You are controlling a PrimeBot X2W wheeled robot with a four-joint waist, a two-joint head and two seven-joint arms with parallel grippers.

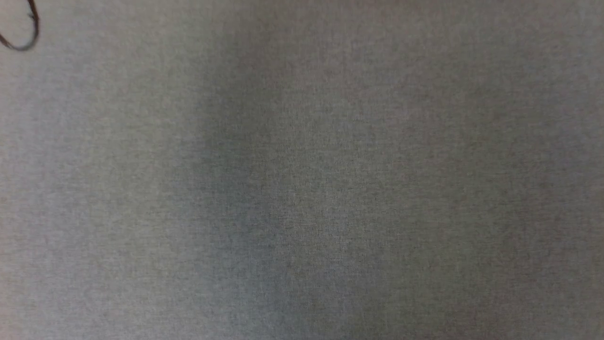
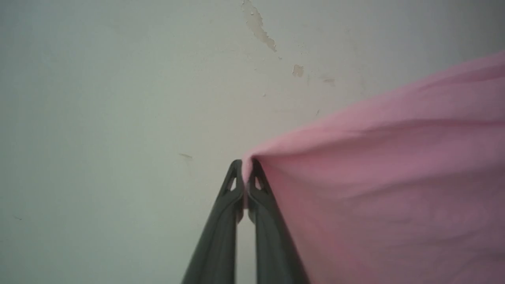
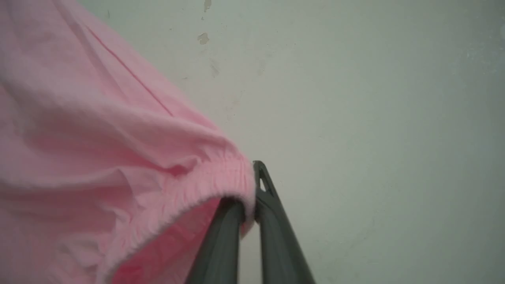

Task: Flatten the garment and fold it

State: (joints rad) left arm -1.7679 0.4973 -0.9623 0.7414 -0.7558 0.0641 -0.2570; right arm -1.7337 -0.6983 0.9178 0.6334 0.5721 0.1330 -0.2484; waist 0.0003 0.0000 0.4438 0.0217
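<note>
In the left wrist view the pink garment (image 2: 386,169) spreads to the right, and my left gripper (image 2: 245,169) is shut on a corner of it, the cloth pinched between the two dark fingers. Seen from the right wrist, the garment (image 3: 90,150) hangs to the left with its gathered elastic waistband (image 3: 205,185) curving down. My right gripper (image 3: 249,185) is shut on that waistband, which wraps over the left finger and hides its tip. The cloth is stretched between the two grippers in front of a pale wall.
The pale wall beyond the grippers has chipped, stained spots (image 2: 260,27). The head view looks at plain grey fabric-textured ground (image 1: 302,189), with a thin dark cable loop (image 1: 28,33) at the top left corner.
</note>
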